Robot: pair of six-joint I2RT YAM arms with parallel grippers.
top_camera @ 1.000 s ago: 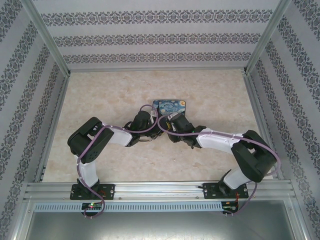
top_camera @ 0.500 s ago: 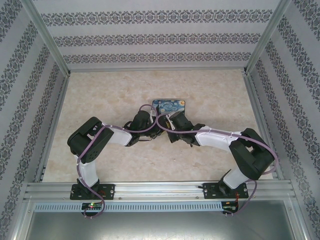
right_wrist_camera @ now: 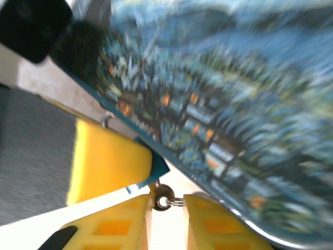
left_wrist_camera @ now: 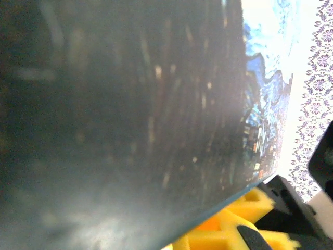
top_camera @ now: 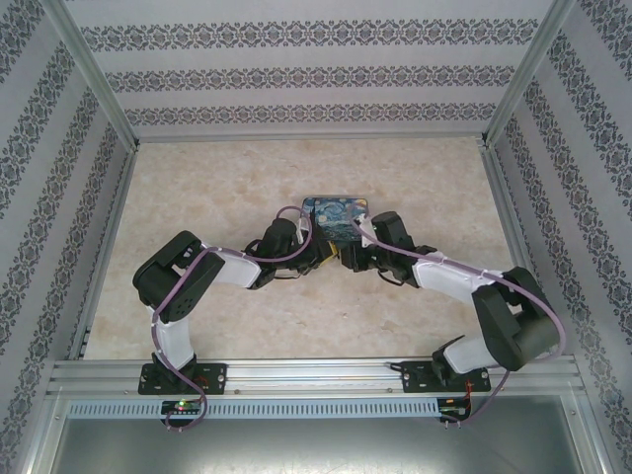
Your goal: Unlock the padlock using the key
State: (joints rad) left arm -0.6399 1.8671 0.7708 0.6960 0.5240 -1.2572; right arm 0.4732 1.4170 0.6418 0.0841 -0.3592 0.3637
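Right gripper slightly open at key. Padlock just above its fingertips, box beyond. Left gripper: grip unreadable.

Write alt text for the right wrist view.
The right gripper, yellow fingers slightly open, is at a small ring-headed metal piece, apparently the key, just below the edge of the blurred Starry Night box. A teal corner just above it may be the padlock, beside another yellow block.
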